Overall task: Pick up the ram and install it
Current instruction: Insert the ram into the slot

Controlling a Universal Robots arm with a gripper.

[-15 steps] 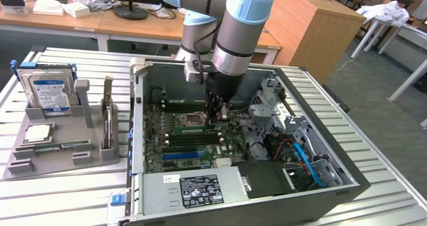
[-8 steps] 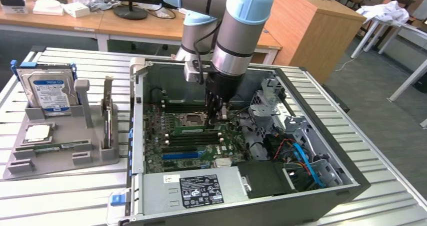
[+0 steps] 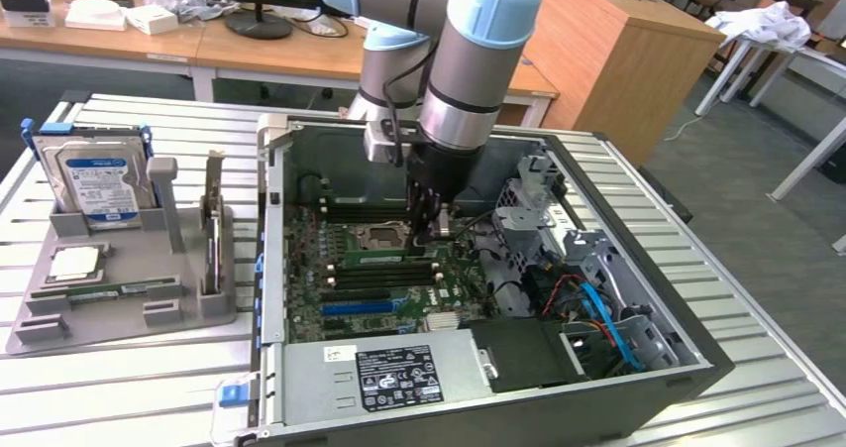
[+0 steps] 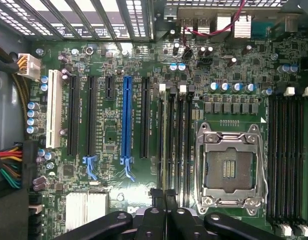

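Ram (image 4: 164,140) sits edge-on in a motherboard slot beside the CPU socket (image 4: 229,167), inside the open case (image 3: 608,407) mid-frame in the exterior view. Fingers (image 4: 170,200), shut and empty, are just over one end.

Bright, even overhead room light fell on the ribbed silver metal table (image 3: 133,388), the grey and pale-blue robot arm (image 3: 476,60) cast soft shade into the open dark-grey computer case (image 3: 621,407), and the wrist view's green motherboard (image 4: 114,125) was evenly lit, with glare whitening the finned silver heatsink (image 4: 86,207).
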